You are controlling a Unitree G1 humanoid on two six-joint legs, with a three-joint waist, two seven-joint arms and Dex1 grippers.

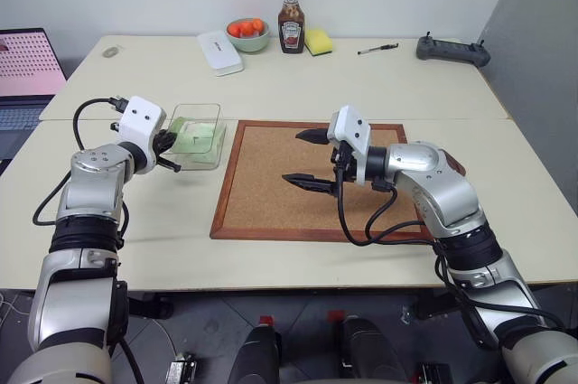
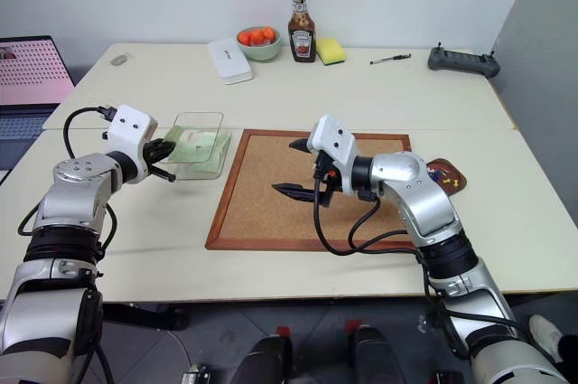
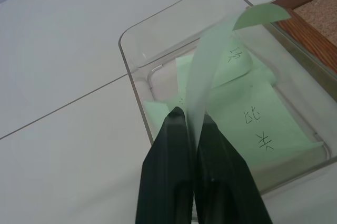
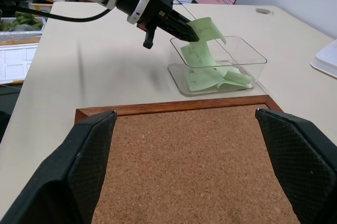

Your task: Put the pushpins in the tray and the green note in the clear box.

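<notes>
My left arm is bent at the elbow and reaches forward over the near rim of the clear box (image 1: 199,135). My left gripper (image 3: 190,124) points forward and slightly down, its two black fingers (image 3: 168,150) nearly together and pinching the lower end of the green note (image 3: 208,71). The note rises from the fingers and curls over above the box, where other green notes (image 3: 253,124) lie flat on the floor.

My right arm is bent across the cork board (image 1: 271,194), forearm level. My right gripper (image 1: 309,160) points toward my left, parallel to the board and well above it, its fingers spread wide with nothing between them.

The tray (image 2: 449,176) sits just beyond the board's right edge, partly hidden by my right arm; small coloured pushpins (image 2: 449,182) lie in it.
</notes>
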